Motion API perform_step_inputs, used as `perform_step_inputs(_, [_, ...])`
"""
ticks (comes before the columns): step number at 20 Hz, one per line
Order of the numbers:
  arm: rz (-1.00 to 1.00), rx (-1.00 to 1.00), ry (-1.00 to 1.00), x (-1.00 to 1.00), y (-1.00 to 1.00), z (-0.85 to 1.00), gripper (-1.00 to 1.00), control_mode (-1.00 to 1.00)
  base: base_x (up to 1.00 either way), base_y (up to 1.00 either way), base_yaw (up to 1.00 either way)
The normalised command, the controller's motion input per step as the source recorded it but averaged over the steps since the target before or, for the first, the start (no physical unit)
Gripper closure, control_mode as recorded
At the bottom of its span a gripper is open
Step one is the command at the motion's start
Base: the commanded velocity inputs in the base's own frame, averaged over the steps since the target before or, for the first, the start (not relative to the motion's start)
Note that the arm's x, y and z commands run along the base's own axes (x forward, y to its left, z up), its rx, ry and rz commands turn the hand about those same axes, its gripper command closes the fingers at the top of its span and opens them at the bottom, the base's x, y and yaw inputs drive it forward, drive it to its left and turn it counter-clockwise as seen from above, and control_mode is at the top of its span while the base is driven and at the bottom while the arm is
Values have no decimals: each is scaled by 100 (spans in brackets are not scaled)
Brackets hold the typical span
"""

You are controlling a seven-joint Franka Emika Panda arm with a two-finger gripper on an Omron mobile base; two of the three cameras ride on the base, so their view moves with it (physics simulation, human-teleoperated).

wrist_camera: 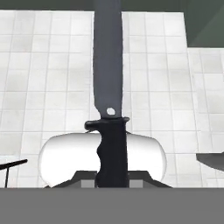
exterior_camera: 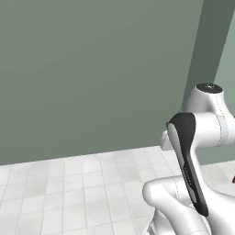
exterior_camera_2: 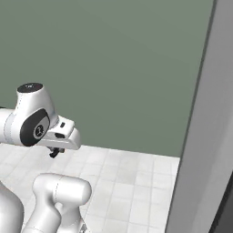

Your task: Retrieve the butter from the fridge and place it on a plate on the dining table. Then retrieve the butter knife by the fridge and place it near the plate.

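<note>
In the hand view the butter knife (wrist_camera: 112, 144) runs straight up the middle, with its black grooved handle low down and its long grey blade reaching to the top edge. My gripper (exterior_camera_2: 54, 152) is shut on the handle and carries the knife above a white tiled floor (wrist_camera: 48, 78). In the right base view the hand hangs off the folded arm at the left, with dark tips under it. The left base view hides most of the hand behind the arm's black-sided link (exterior_camera: 188, 160). The butter, the plate and the dining table are out of view.
A plain grey-green wall (exterior_camera: 92, 69) fills the background ahead, with white floor tiles (exterior_camera_2: 132, 182) below it. A tall light-grey upright panel (exterior_camera_2: 202, 136) stands close at the right of the right base view. A small red-brown edge (exterior_camera: 233, 176) shows at the far right.
</note>
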Motion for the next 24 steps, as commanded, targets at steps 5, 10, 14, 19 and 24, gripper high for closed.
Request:
perform_step_inputs(5, [0, 0, 0, 0, 0, 0, 100, 100, 100, 21, 0])
perform_step_inputs(10, [0, 0, 0, 0, 0, 0, 100, 100, 100, 48, 0])
perform_step_inputs(14, [0, 0, 0, 0, 0, 0, 100, 100, 100, 72, 12])
perform_step_inputs(19, [0, 0, 0, 0, 0, 0, 100, 100, 80, 72, 40])
perform_step_inputs(24, [0, 0, 0, 0, 0, 0, 100, 100, 39, 63, 76])
